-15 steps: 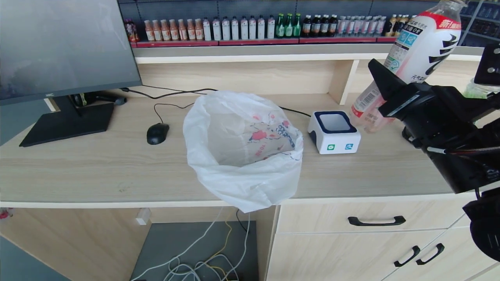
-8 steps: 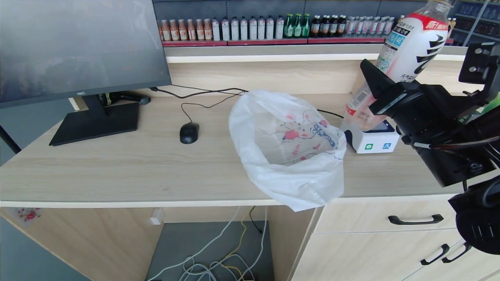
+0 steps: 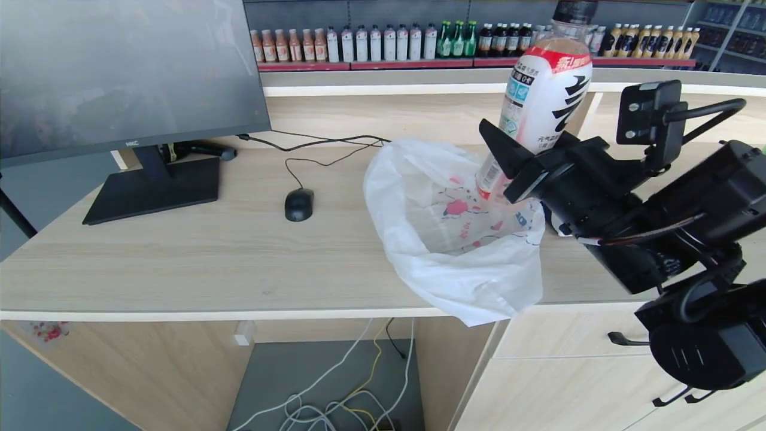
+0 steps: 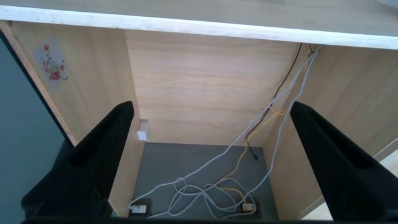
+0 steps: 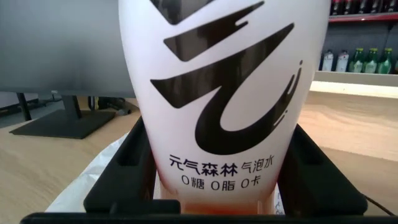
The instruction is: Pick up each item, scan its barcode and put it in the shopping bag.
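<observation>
While clamped in the right end effector (image 3: 522, 169), the white, black-streaked bottle (image 3: 547, 90) tilts.

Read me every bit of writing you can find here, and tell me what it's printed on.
"元气森林气泡水": on the bottle, front label.
"0糖 0脂 0卡": the line just beneath it on the same label.
Red band near the bottle's neck: white characters, too blurred to read.
Monitor logo, shopping bag print and shelf bottles labels: too small to read.
</observation>
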You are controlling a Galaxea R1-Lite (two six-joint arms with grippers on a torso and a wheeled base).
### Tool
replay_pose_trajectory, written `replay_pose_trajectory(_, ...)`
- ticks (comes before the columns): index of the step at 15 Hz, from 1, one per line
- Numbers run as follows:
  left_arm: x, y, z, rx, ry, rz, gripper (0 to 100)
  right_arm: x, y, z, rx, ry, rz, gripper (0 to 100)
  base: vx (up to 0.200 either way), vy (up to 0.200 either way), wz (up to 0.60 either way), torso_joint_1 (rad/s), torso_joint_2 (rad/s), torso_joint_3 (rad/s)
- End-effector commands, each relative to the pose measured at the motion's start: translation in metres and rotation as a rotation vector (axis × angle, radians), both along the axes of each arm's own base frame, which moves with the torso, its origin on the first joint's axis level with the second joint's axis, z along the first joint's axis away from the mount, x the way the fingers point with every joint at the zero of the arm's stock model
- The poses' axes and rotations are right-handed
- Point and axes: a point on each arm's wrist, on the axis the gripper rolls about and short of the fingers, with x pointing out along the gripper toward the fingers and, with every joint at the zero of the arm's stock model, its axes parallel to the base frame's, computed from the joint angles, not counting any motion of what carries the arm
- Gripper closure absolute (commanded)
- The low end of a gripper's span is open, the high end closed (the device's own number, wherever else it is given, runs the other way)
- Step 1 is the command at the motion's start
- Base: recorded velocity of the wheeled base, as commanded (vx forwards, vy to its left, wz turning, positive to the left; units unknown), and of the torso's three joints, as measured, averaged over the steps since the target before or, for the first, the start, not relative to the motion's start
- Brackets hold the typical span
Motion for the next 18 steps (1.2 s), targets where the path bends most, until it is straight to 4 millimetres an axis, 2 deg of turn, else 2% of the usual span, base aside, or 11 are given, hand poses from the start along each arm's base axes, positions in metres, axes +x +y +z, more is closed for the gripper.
replay_pose_trajectory(1, 0.0, 0.0, 0.0, 0.0, 0.0, 0.001, 0, 0.02, 0.042, -0.01, -0.023, 0.045, 0.047, 100, 0.0, 0.0, 0.0, 0.0, 0.0, 0.0)
replay_pose_trajectory(3, 0.0, 0.0, 0.0, 0.0, 0.0, 0.001, 0, 0.036, 0.056, -0.01, -0.038, 0.094, 0.031, 100, 0.0, 0.0, 0.0, 0.0, 0.0, 0.0)
replay_pose_trajectory(7, 0.0, 0.0, 0.0, -0.002, 0.0, 0.001, 0, 0.064, 0.078, -0.026, -0.022, 0.147, -0.007, 100, 0.0, 0.0, 0.0, 0.0, 0.0, 0.0)
replay_pose_trajectory(18, 0.0, 0.0, 0.0, -0.002, 0.0, 0.001, 0, 0.094, 0.081, -0.056, -0.011, 0.205, -0.024, 100, 0.0, 0.0, 0.0, 0.0, 0.0, 0.0)
